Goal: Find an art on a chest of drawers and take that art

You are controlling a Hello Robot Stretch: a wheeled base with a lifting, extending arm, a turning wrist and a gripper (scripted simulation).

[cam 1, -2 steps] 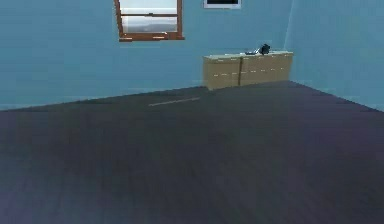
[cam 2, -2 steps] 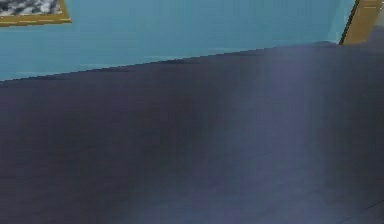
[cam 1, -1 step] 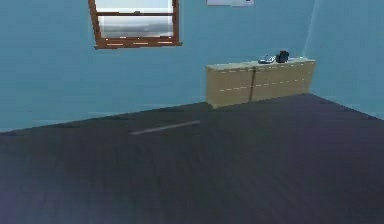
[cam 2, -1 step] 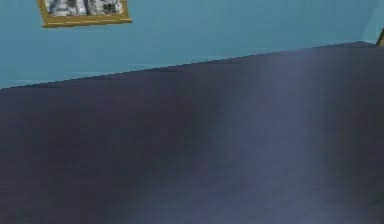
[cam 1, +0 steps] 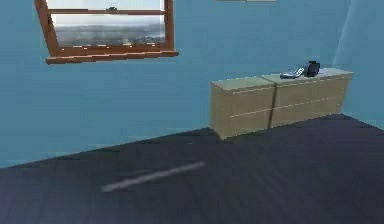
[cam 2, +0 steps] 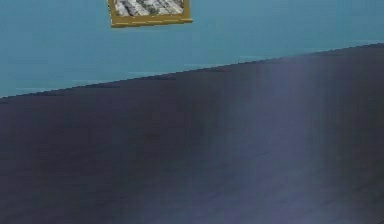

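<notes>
Dark small item point(cam 1: 312, 68) atop tan chest point(cam 1: 250, 108): probably the art. Judged light, rigid, possibly fragile; grasp its middle. Fingers' state, and item's place relative to them: cannot tell.

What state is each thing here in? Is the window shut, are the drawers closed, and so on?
window, looks shut, daylight behind the glass
chest of drawers, stands against the wall, all drawers pushed in
small dark things, resting on the chest's top, too small to tell what they are
framed picture, hanging on the wall, cut off by the picture's top edge
</notes>
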